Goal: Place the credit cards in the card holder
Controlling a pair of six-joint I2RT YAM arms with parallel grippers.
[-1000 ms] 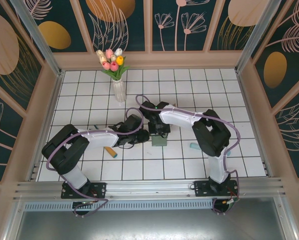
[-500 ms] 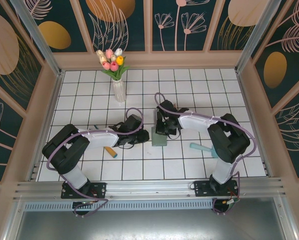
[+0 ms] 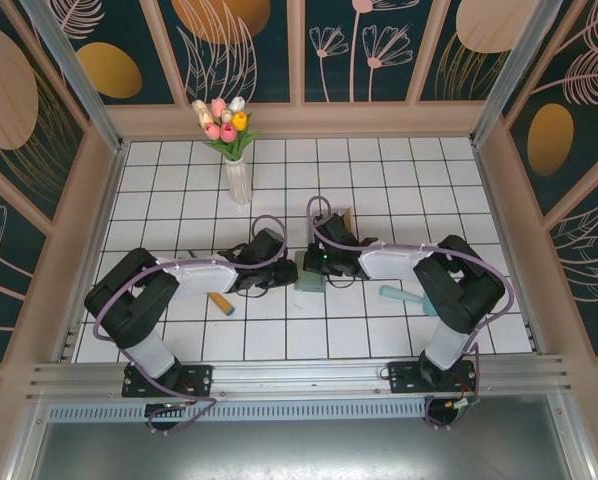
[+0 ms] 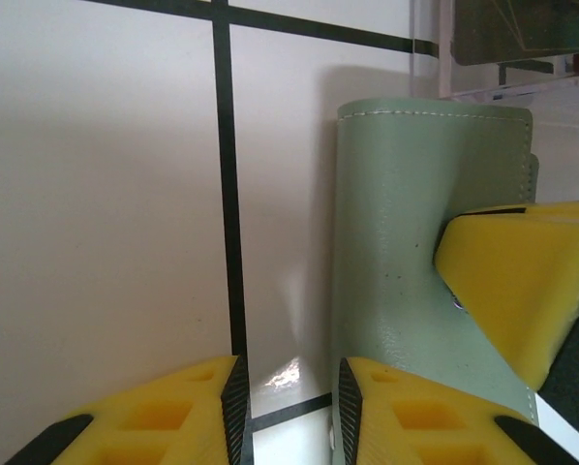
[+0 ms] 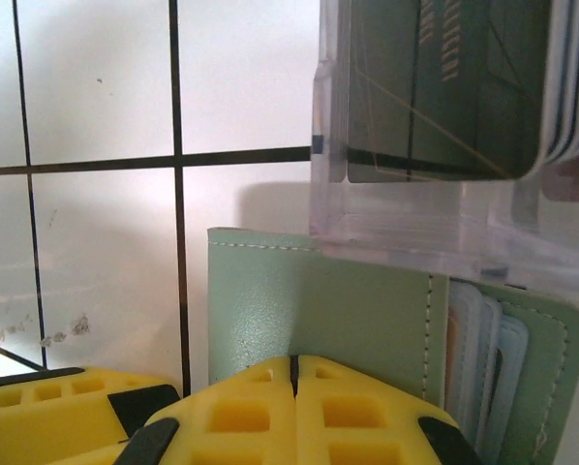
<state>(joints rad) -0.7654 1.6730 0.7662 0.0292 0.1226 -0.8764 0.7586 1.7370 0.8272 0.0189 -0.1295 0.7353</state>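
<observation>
Right gripper (image 5: 291, 376): yellow fingers are pressed together, tips set on the flat sage-green bifold card holder (image 5: 309, 291).
Holder: laid directly beneath, pockets showing. Long axis is judged to run away from the arm bases, with the right arm nearer.
Left gripper (image 4: 289, 392): narrowly parted, held just beside the holder's left edge.
Thin dark credit cards (image 5: 435, 87): stacked in a clear plastic box (image 5: 415, 228) at the holder's far end.
</observation>
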